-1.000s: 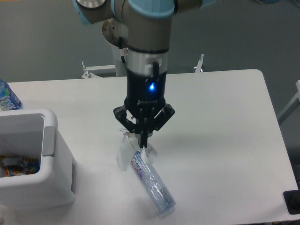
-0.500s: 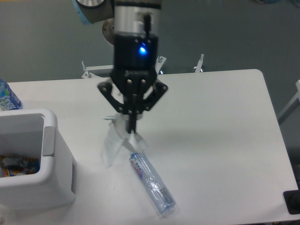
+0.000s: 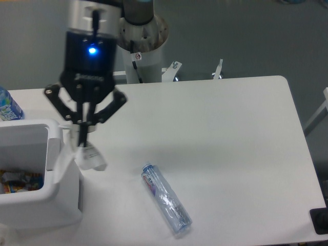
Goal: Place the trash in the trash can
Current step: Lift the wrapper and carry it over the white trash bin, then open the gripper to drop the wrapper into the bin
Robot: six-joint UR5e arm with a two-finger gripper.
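The UR5e arm (image 3: 137, 23) has a silver-grey cylindrical wrist section above a black gripper body with a glowing blue indicator light (image 3: 92, 50). A thin black cable runs down the silver section. The gripper (image 3: 83, 137) has black linkage arms dotted with pale pivot screws, and slim dark fingers. Behind stands a whitish base column

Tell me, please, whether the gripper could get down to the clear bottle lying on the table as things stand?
Probably not yet: the bottle lies in the open, but the gripper is shut on the white wrapper beside the trash can.
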